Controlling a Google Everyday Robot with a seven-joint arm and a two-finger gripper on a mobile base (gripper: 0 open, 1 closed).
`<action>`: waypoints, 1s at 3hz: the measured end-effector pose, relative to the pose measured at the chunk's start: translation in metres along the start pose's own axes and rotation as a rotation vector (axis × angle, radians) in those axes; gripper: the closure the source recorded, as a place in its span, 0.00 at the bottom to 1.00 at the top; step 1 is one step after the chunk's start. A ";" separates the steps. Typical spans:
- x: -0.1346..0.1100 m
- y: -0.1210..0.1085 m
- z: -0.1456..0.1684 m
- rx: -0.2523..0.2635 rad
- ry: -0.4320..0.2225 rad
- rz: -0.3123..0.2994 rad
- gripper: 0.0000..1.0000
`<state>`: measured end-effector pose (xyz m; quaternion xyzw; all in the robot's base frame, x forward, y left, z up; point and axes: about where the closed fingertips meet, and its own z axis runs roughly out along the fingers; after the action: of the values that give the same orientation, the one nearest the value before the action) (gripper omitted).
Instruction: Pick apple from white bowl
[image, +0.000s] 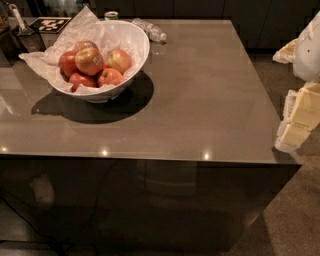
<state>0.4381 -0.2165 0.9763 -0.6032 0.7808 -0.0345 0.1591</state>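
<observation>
Approach step, seemingly — gripper (296, 120) at the right edge of the table (200, 100), fully open, well apart from the apples (90, 62) in the white bowl (140, 46), back left — next, a long reach onto the topmost.

dim light, dark shadow (75, 112) under white bowl (136, 40), bright-lit gripper (296, 124) at right edge

Six apples (89, 61) fill one white bowl (136, 42) on the desk (200, 100). Behind the bowl lies one bottle (150, 31); well right of it, one gripper (299, 117).
</observation>
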 end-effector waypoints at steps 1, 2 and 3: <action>-0.008 0.002 -0.006 0.013 0.001 0.005 0.00; -0.040 0.008 -0.011 0.004 0.038 -0.009 0.00; -0.093 0.004 -0.018 0.025 0.062 -0.054 0.00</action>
<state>0.4499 -0.1294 1.0119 -0.6207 0.7682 -0.0671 0.1415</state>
